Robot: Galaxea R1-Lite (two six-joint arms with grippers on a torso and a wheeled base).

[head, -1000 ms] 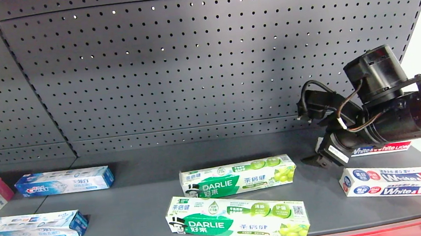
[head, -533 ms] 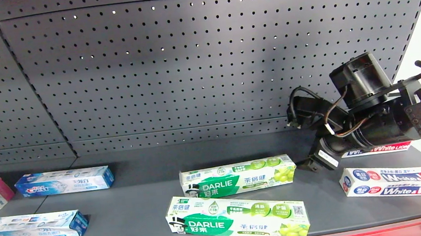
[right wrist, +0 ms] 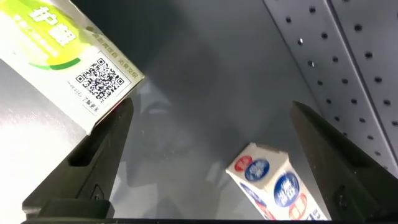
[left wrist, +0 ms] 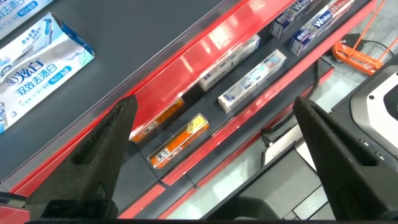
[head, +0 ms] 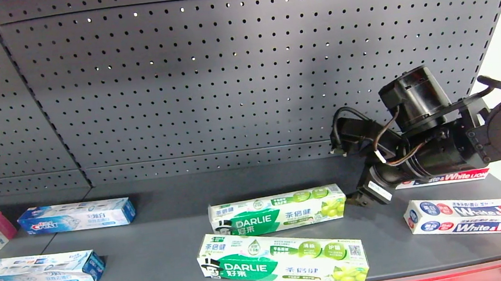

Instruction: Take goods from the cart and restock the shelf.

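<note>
1. In the head view, your right pincer (head: pixel 358 197) sat low over the grey shelf (head: pixel 166 265), just beside the right end of the far green box (head: pixel 279 212). You couldn't tell its spread from here. The near green box (head: pixel 284 259) lay in front, close to the shelf's near edge. Two blue boxes (head: pixel 77 216) lay close together to the left. A white-and-red box (head: pixel 480 220) lay on the right, nearer than the arm. The pegboard (head: pixel 227 91) stood at the back.
2. In the left wrist view, your left pincer (left wrist: pixel 214 106) stood wide with nothing between its fingers. It hung in front of the shelf's red edge (left wrist: pixel 186 62), with boxed goods (left wrist: pixel 252 81) on a lower shelf under it.
3. In the right wrist view, your right pincer (right wrist: pixel 208 112) was spread wide and held nothing. A green box (right wrist: pixel 68 56) had its end just beside one finger (right wrist: pixel 106 155); you couldn't tell whether they touched. A white, blue and red box (right wrist: pixel 267 177) lay near the other finger.
</note>
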